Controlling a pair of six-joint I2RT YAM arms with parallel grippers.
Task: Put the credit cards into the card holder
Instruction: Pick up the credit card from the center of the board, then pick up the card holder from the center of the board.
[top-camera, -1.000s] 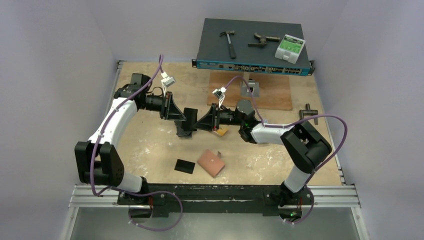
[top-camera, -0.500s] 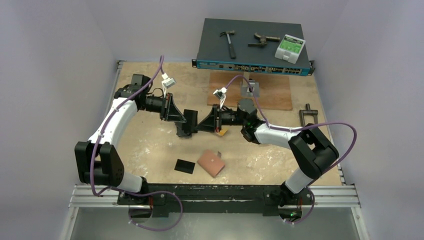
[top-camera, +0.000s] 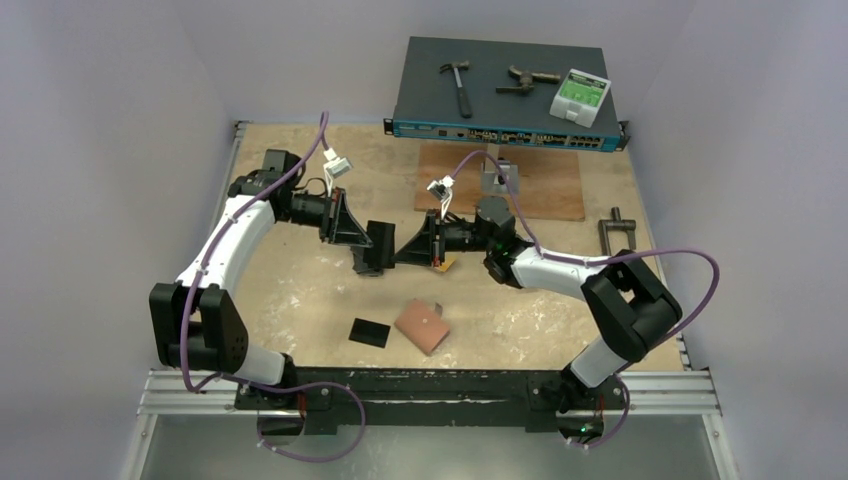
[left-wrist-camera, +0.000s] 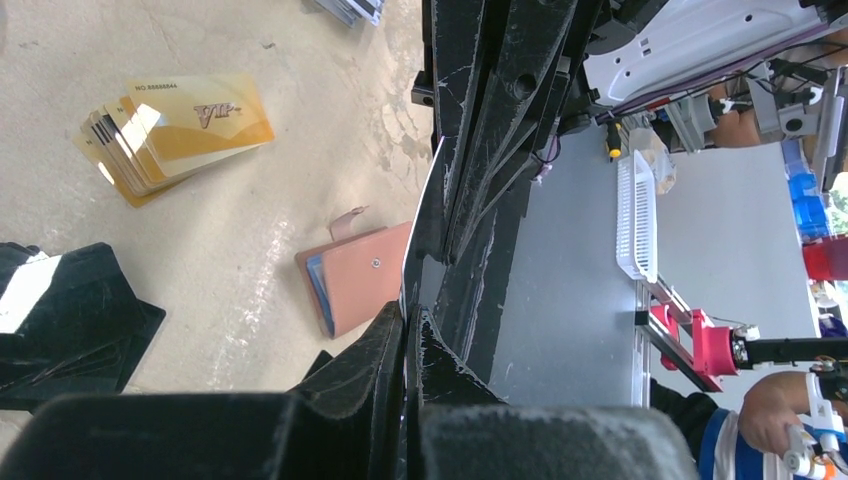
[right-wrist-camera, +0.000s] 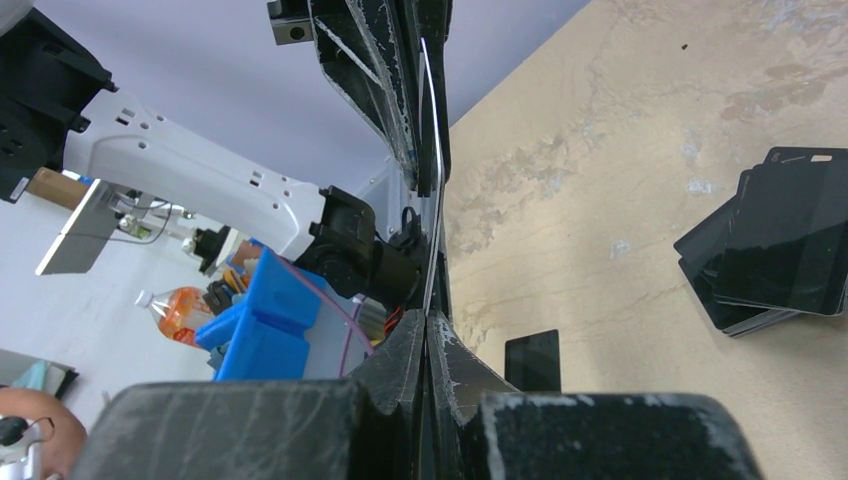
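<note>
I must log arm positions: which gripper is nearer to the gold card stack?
Right. The right gripper sits just left of the gold card stack, partly over it. The left gripper lies further left, beyond the right one. Both pairs of jaws are shut on one card.

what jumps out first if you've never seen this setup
The left arm and right arm meet mid-table, both sets of jaws shut on one thin card held edge-on between them. Near the front lies the pink card holder beside a black card; at the far edge a blue network switch carries a hammer.
</note>
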